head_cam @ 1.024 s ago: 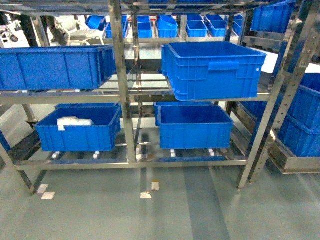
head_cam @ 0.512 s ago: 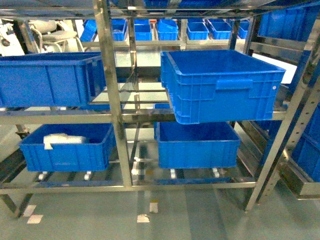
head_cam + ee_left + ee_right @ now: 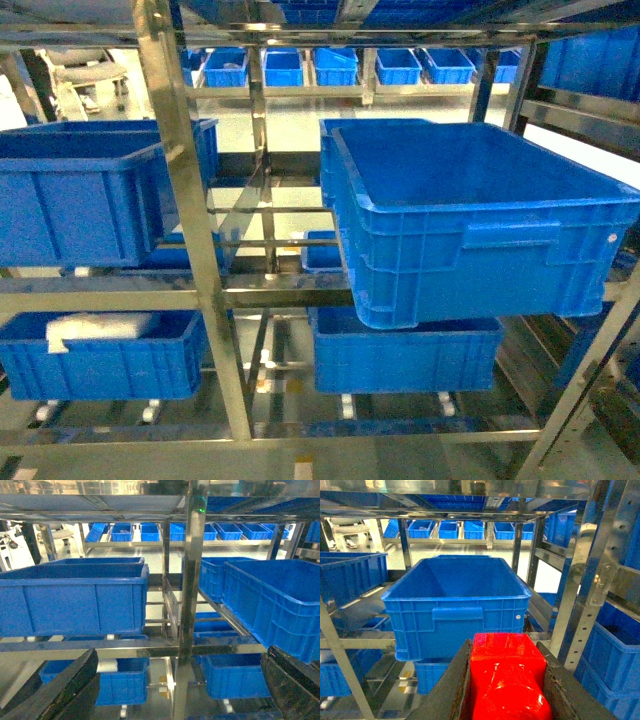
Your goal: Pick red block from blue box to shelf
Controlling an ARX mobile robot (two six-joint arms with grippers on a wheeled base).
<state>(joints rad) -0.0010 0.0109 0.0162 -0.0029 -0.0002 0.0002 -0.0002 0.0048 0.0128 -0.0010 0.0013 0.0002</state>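
The red block (image 3: 507, 675), glossy with its round stud facing the camera, fills the bottom of the right wrist view. My right gripper (image 3: 505, 647) is shut on it, one dark finger (image 3: 452, 690) against each side. My left gripper (image 3: 181, 652) stands open and empty, its fingers (image 3: 70, 685) wide apart in front of a post of the steel shelf (image 3: 192, 580). The shelf (image 3: 170, 200) fills the head view and also stands close ahead in the right wrist view (image 3: 580, 580). Blue boxes are in view. Neither gripper shows in the head view.
A large blue ribbed crate (image 3: 470, 230) juts out from the middle tier, straight ahead of the right gripper (image 3: 455, 605). Another crate (image 3: 70, 190) sits at the left, more crates (image 3: 400, 360) below, and small bins (image 3: 300, 65) stand behind.
The head view has closed in on the shelf: the jutting crate looms larger and lower right, the posts have slid left, and the floor has nearly left the frame.
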